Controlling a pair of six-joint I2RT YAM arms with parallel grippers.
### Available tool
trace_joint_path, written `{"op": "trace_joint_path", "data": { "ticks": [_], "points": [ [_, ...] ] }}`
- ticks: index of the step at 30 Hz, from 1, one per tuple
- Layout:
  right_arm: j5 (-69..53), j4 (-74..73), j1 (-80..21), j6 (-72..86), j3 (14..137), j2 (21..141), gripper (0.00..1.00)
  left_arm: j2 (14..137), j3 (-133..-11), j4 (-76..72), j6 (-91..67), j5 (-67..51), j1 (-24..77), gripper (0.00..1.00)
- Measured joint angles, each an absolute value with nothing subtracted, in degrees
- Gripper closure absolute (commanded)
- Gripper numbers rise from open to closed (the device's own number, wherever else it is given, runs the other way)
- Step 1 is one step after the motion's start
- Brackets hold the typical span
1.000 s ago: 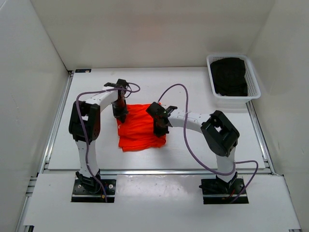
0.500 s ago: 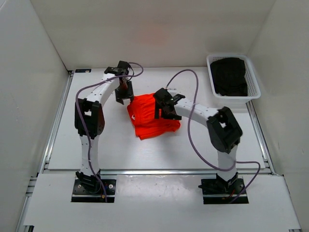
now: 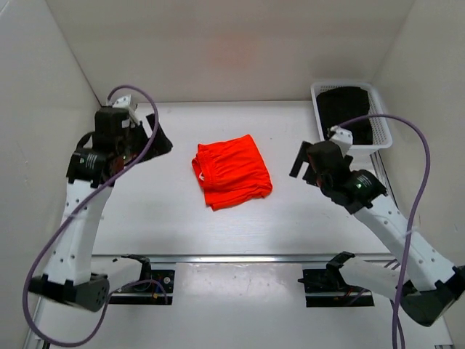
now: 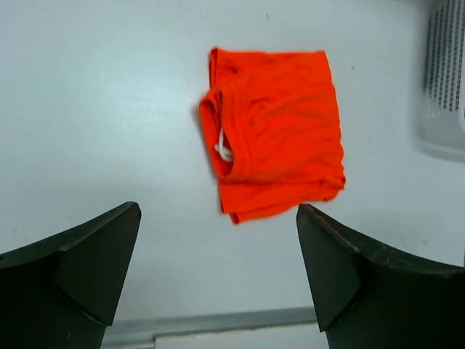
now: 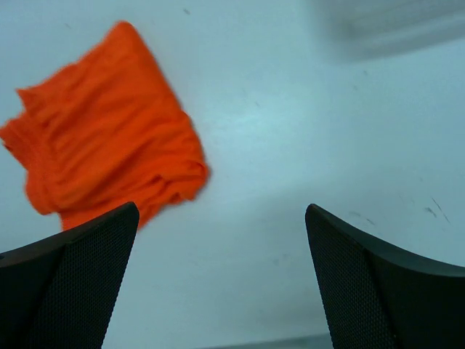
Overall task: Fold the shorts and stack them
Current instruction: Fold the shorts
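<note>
The orange-red shorts lie folded into a compact rectangle in the middle of the table, with nothing touching them. In the left wrist view the shorts show the gathered waistband and a bit of white drawstring on their left side. My left gripper hangs raised well to the left of them, open and empty. My right gripper is lifted off to their right, also open with nothing between its fingers. The right wrist view has the shorts at upper left.
A white slatted basket holding dark folded clothes stands at the back right corner; it shows at the right edge of the left wrist view. White walls close in the table on three sides.
Both grippers opened and let go of the shorts, then rose and swung outward, left arm to the left, right arm to the right. The shorts now lie slightly right of where they were.
</note>
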State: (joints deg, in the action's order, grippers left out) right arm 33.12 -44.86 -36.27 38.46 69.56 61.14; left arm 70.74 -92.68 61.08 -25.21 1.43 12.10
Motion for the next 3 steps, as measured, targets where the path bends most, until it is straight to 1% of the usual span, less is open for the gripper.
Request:
{"op": "trace_joint_path", "data": {
  "ticks": [1,3],
  "points": [
    [33.4,-46.2,-36.3,39.1,67.0,59.2,0.02,67.4,-89.0,60.3,-25.8,0.8,12.1,0.0],
    [33.6,-49.1,-36.2,40.2,62.6,55.3,0.0,62.2,-83.1,59.8,-26.6,-0.3,12.1,0.0]
  ]
}}
